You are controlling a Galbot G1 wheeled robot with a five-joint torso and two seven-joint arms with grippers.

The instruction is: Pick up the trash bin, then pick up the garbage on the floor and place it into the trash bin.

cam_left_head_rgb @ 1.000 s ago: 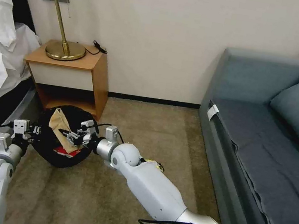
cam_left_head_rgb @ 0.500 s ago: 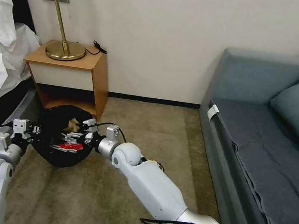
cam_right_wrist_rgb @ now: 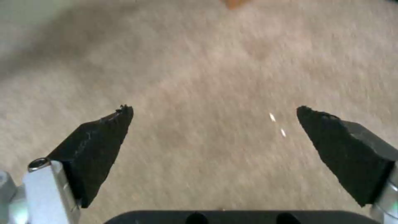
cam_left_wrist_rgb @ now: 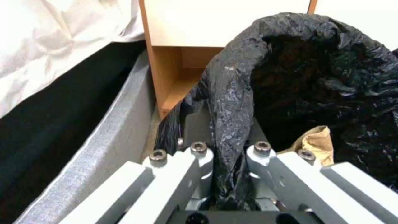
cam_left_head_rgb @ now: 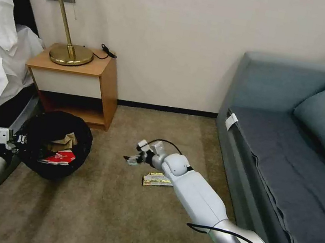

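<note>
Black-lined trash bin (cam_left_head_rgb: 54, 143) beside the nightstand (cam_left_head_rgb: 82, 84), rim pinched in the left hand (cam_left_wrist_rgb: 226, 174), tan crumpled paper (cam_left_head_rgb: 64, 141) and red-white wrapper (cam_left_head_rgb: 58, 157) already inside. Right hand (cam_left_head_rgb: 131, 160) spread wide and holding nothing, low over the carpet (cam_left_head_rgb: 95, 209). Silvery-yellow snack wrapper (cam_left_head_rgb: 157, 179) on the floor nearby, likely one piece left to collect.

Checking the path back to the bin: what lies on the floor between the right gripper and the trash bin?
Bare carpet, seen in the head view, separates the right gripper from the trash bin.
</note>
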